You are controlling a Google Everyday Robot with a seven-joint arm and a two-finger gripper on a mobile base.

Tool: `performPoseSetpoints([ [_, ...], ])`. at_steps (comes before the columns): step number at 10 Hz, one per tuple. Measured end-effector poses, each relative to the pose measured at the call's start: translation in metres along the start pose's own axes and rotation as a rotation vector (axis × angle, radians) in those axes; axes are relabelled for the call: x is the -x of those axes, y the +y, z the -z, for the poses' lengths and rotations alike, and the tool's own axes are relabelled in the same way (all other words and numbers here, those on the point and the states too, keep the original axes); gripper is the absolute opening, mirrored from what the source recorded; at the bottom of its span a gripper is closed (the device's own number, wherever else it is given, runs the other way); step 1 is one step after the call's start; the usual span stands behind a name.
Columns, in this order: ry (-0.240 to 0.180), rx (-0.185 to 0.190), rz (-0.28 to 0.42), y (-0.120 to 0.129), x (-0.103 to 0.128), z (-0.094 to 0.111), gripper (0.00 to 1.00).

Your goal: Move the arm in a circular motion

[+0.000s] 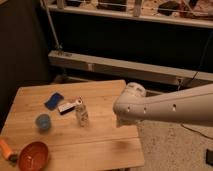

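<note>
Lying horizontal, arm (170,107) points left over table (105,140); claw hidden.

I can't read any words or numbers here, not on the arm (170,107) and not on the table (100,142).

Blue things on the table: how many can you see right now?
2: a blue pad at the back left and a blue cup nearer the front. The arm hangs over the right edge, hiding the gripper.
</note>
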Motion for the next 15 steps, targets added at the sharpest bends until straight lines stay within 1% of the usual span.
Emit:
performPoseSetpoints([
  [3,-0.010,-0.009,-0.022,0.004,0.066,0.006,0.65],
  [5,0.007,-0.017,-0.036,0.015,0.097,0.007,0.65],
  [6,0.018,-0.017,-0.041,0.024,0.107,0.007,0.65],
  [8,0.046,-0.009,-0.032,0.063,0.130,0.008,0.65],
  [9,0.056,0.002,-0.014,0.095,0.137,0.009,0.65],
  [12,0.073,0.021,0.071,0.179,0.147,0.010,0.65],
  [14,0.073,0.022,0.142,0.230,0.150,0.008,0.65],
  [15,0.070,0.023,0.175,0.249,0.149,0.007,0.65],
])
